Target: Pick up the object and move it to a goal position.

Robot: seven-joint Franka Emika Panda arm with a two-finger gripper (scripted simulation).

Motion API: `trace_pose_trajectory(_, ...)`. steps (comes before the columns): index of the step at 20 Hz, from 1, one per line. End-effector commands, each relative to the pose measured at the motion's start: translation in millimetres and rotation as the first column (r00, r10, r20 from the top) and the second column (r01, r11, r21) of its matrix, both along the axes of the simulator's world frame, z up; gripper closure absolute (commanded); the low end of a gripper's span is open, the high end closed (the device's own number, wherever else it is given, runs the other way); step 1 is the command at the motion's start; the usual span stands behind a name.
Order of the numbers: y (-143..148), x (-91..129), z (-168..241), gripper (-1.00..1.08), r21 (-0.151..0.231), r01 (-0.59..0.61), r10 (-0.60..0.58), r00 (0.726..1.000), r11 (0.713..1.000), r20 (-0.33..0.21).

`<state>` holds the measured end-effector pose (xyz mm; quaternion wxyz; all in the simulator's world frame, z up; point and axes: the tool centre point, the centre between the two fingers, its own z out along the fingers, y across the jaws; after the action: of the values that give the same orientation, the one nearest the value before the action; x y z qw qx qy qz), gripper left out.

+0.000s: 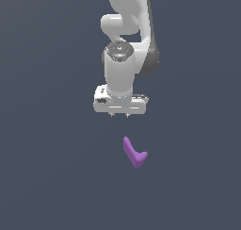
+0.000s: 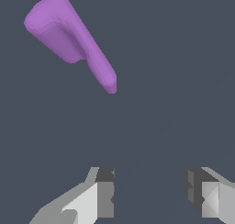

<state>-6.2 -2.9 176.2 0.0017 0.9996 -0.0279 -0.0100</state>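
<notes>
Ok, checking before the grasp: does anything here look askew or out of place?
Nothing stands out. The purple piece lies whole on the plain surface, apart from the open gripper, which holds nothing.

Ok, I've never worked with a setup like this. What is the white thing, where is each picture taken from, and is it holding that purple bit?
The white machine is a simulated robot arm. Its gripper, two short fingers, points down. One picture looks on from outside; the other comes from a camera on the wrist, where the fingers stand apart with nothing between them. The purple tick-shaped object lies on the plain grey surface, apart from the gripper. Nothing is held.
</notes>
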Motion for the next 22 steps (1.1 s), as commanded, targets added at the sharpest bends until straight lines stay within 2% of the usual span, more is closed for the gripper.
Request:
trace_pose_trajectory(1,0.0,0.8,-0.2,-0.2,-0.001,-0.002,0.002,1.0,1.0,-0.001)
trace_pose_trajectory(12,5.6,18.6,-5.5,-0.2,-0.01,-0.067,0.066,0.997,0.998,-0.037)
trace_pose_trajectory(22,16.6,50.9,-19.1,-0.2,-0.021,-0.197,0.193,0.974,0.98,-0.116)
